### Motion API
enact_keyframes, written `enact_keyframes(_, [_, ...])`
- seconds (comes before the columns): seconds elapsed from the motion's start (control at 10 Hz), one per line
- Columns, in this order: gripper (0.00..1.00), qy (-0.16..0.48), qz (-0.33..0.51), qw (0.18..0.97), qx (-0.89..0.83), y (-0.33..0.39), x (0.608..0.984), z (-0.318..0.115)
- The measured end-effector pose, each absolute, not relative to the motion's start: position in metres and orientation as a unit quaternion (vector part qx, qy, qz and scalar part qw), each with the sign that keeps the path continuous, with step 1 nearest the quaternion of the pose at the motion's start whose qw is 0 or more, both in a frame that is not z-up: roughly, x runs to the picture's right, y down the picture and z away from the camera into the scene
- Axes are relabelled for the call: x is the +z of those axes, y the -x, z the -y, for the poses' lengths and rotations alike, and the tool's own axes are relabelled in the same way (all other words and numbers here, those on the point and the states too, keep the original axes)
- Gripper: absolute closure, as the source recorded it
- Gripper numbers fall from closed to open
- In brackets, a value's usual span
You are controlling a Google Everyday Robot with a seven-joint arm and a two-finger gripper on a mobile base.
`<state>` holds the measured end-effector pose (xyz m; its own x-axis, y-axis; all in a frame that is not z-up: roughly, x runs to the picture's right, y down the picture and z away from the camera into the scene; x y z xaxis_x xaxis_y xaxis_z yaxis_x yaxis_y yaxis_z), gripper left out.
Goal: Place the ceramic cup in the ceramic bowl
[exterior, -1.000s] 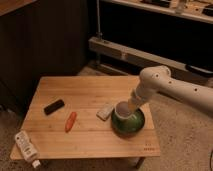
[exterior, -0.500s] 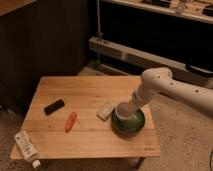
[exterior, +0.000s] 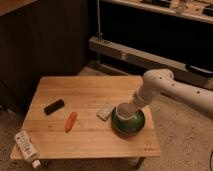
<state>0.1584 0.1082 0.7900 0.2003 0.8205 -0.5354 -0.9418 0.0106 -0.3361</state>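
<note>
The green ceramic bowl (exterior: 128, 125) sits on the right side of the wooden table (exterior: 90, 90). The pale ceramic cup (exterior: 125, 111) is over the bowl's inside, at about rim height. My gripper (exterior: 131, 104) is at the end of the white arm (exterior: 165, 87) that reaches in from the right; it sits right above the cup and is opening to let go of it. The cup hides part of the bowl's inside.
A flat pale block (exterior: 105, 111) lies just left of the bowl. An orange carrot-like item (exterior: 71, 121) and a black object (exterior: 54, 106) lie on the left half. A white labelled bottle (exterior: 27, 147) lies at the front left corner. Metal shelving (exterior: 150, 55) stands behind.
The arm and cup have barely moved; the cup stays over the bowl, perhaps a touch lower.
</note>
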Motion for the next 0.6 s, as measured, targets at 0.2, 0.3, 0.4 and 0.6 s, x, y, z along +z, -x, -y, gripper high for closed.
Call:
enact_keyframes(0.2, [0.41,0.322,-0.094,0.703,0.627,-0.1599,0.7905,-0.1087])
enact_keyframes(0.3, [0.41,0.322,-0.093,0.703,0.627,-0.1586,0.7917,-0.1090])
enact_keyframes(0.4, [0.41,0.323,-0.093,0.703,0.627,-0.1588,0.7927,-0.1096])
enact_keyframes(0.6, [0.25,0.322,-0.093,0.702,0.628,-0.1599,0.7922,-0.1096])
